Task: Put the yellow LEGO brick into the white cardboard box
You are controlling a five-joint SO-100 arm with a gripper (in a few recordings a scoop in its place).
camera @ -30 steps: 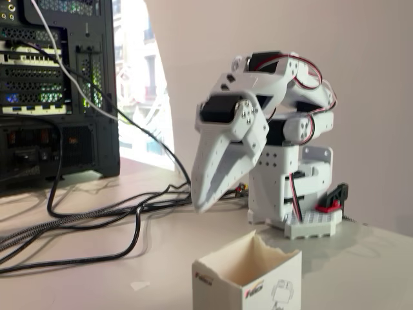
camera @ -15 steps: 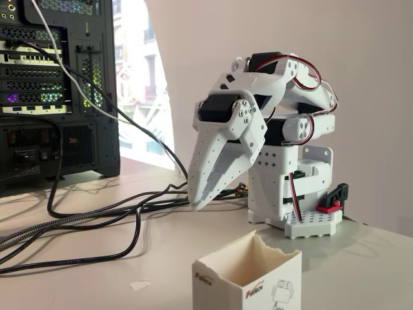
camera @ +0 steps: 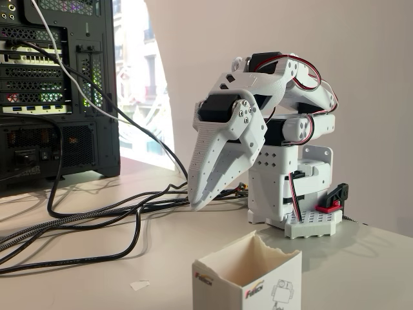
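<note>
The white cardboard box [camera: 248, 278] stands at the bottom centre of the fixed view, its torn top open, with a red-black logo on its sides. The white arm is folded over its base behind the box. My gripper [camera: 197, 205] points down and to the left, hanging above the table a little behind and left of the box. Its two fingers meet at the tip with nothing between them. The yellow LEGO brick is out of view.
A black computer tower [camera: 58, 90] stands at the left. Black cables [camera: 97, 226] run from it across the table towards the arm's base [camera: 316, 223]. A small paper scrap [camera: 139, 284] lies left of the box.
The gripper has stayed in place. The box has not moved.
</note>
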